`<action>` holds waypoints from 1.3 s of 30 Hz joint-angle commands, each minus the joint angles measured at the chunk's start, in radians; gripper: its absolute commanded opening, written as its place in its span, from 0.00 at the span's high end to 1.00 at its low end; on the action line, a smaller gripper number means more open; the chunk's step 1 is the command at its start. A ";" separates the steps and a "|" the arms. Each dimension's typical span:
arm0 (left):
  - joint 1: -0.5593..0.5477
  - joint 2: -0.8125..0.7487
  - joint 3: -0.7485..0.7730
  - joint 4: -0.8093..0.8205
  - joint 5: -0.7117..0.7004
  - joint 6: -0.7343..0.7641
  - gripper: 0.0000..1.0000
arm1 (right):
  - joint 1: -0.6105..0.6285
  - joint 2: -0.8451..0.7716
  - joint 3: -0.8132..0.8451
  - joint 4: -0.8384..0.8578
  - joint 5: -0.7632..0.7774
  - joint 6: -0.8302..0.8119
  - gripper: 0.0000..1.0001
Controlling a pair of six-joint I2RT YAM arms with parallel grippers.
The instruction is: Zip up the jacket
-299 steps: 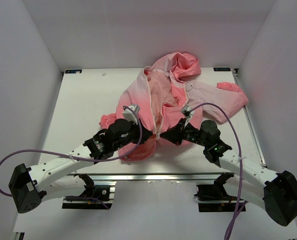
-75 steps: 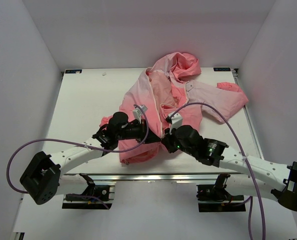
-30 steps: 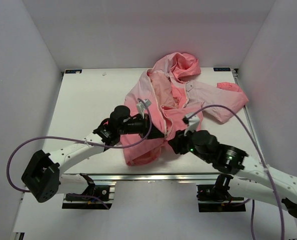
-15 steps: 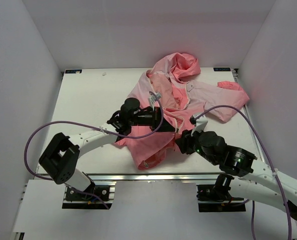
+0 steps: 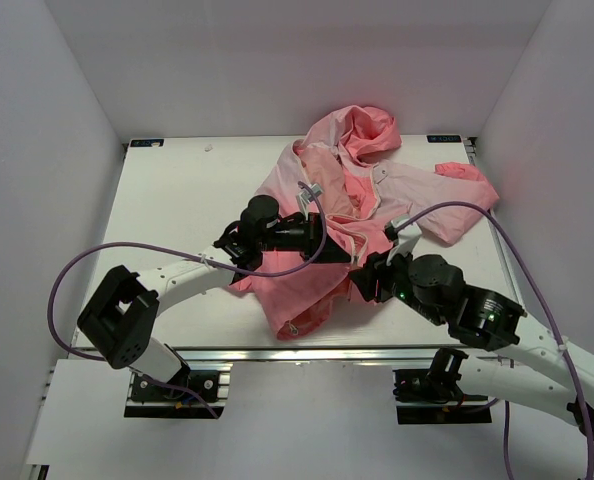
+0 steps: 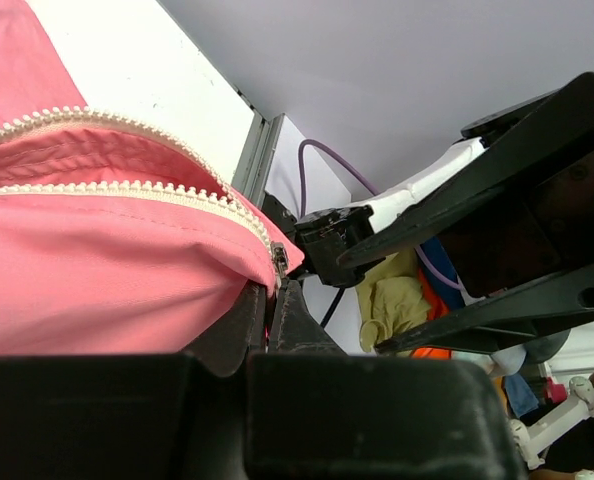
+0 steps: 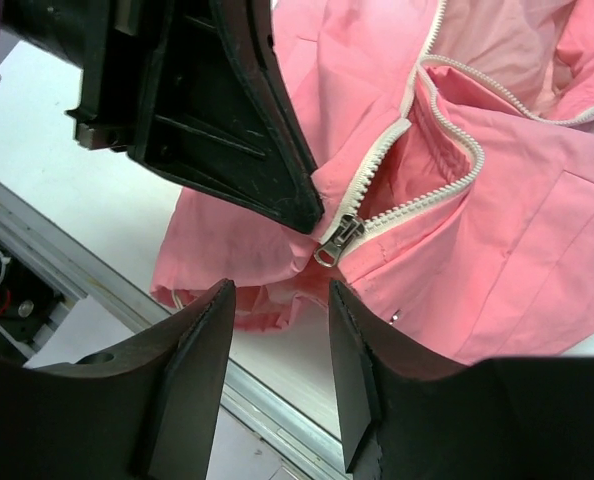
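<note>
The jacket (image 5: 322, 200) lies rumpled on the smooth white table (image 5: 167, 190), a little right of centre. It is thin, soft cloth, pale pink up at the hood (image 5: 367, 125) and deepening to coral towards the hem. One long sleeve (image 5: 447, 205) trails to the right. The white zipper (image 7: 387, 150) runs down the front as two rows of small blocky teeth on woven tape, and they meet at a dull grey metal slider (image 7: 339, 238) with a little dangling pull.

The left gripper (image 5: 347, 258), matte black and wedge-shaped, is clamped tight on the jacket's front edge just beside the slider, the coral cloth bulging over its closed tips in the left wrist view. The right gripper (image 7: 277, 370) stands partly spread, its two dark ribbed fingers (image 7: 192, 380) either side of a gap with nothing in it. The slider sits just beyond that gap, untouched. A glossy purple cable (image 5: 157, 250) loops off the left arm.

Against ten seconds ago, the hem has been dragged from lower centre over to the right, and the near front panel now folds into a loose point at the bottom of the heap. The left arm reaches much further across. Since half a second ago the cloth has barely shifted, and the right gripper has edged up and closer to the slider
</note>
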State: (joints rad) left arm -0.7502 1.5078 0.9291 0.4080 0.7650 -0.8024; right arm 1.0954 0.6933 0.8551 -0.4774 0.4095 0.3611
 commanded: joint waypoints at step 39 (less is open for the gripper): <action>-0.006 -0.061 -0.015 0.091 0.066 -0.018 1.00 | -0.023 0.123 0.007 0.094 0.207 0.006 0.77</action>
State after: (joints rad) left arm -0.7498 1.4944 0.9123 0.5011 0.7746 -0.8337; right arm 1.0901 0.8238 0.8360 -0.3874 0.5522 0.3786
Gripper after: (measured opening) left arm 0.036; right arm 0.232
